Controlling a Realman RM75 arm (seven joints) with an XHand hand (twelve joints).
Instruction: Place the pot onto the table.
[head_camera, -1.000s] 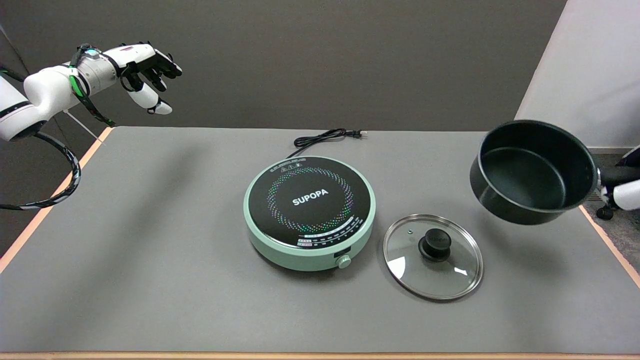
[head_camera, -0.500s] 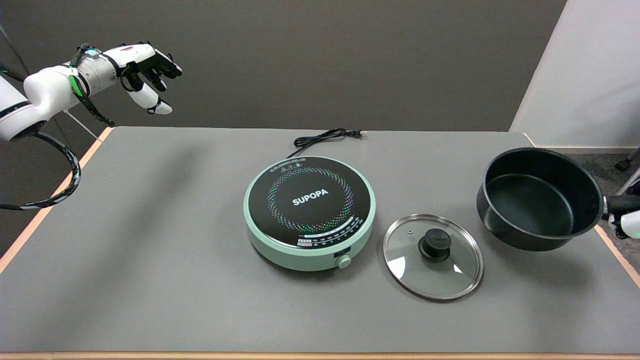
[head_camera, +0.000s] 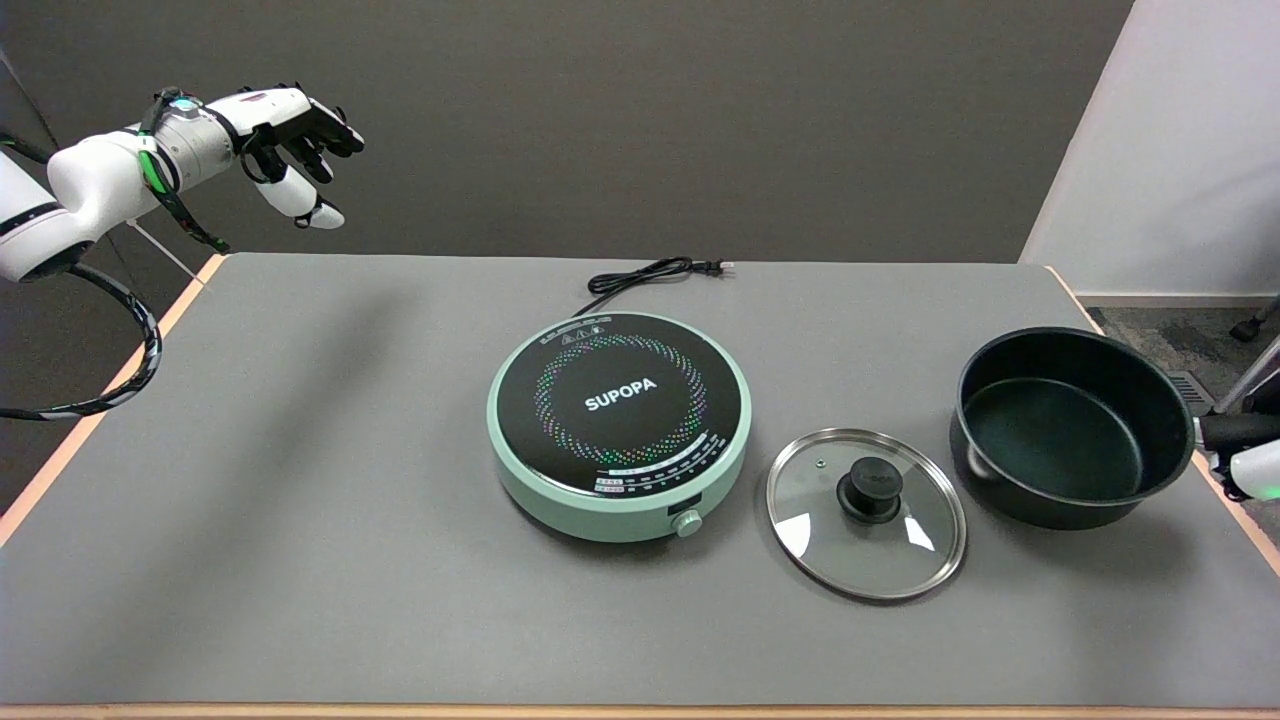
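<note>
The black pot sits low at the table's right side, close beside the glass lid. It is still tipped a little toward me, and its base appears to touch the grey surface. Its black handle points right, off the table edge. Only a small white part of my right hand shows at the picture's right border, wrapped around that handle. The rest of the hand is out of view.
A glass lid with a black knob lies flat just left of the pot. The mint-green induction cooker stands at the table's middle, its cord trailing behind. The idle left hand hangs at the upper left.
The pot has come down from the air at the right but is still tipped a little. My right hand went down with it, still on the handle.
</note>
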